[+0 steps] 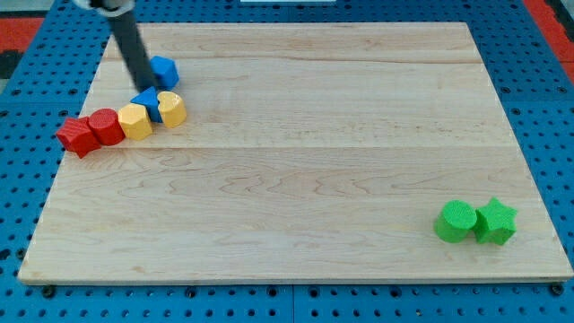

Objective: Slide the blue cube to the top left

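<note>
The blue cube [164, 71] lies near the board's upper left part. My dark rod comes down from the view's top left, and my tip [145, 86] rests just left of and below the blue cube, touching or nearly touching it. Right below the tip sits a second blue block [146, 101], wedge-like, tucked between two yellow blocks.
A row runs along the left edge: a red star-like block [76, 135], a red cylinder [105, 126], a yellow block [134, 121] and a yellow heart [172, 109]. A green cylinder [456, 221] and a green star [496, 222] sit at the lower right. The wooden board [305, 161] lies on a blue pegboard.
</note>
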Available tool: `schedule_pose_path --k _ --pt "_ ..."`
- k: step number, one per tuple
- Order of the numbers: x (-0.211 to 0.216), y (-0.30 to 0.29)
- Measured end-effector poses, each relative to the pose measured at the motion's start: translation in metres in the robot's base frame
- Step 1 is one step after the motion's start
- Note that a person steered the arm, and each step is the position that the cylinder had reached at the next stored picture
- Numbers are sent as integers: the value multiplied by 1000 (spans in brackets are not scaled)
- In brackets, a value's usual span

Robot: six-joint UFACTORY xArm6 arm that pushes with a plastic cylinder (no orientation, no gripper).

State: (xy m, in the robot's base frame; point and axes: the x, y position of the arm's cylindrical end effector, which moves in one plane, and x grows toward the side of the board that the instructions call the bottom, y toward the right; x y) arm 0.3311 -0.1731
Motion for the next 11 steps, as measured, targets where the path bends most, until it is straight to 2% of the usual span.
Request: schedule_pose_path --k 1,2,3,5,6,7,8,9,10,11 --pt "-20 92" --pt "-27 116" --pt "-27 85" --pt "-28 -24" --pt "-53 -42" --pt "-10 -48" --pt "5 -99" --pt "-21 -111" --pt "-55 -85" --pt "-65 -75"
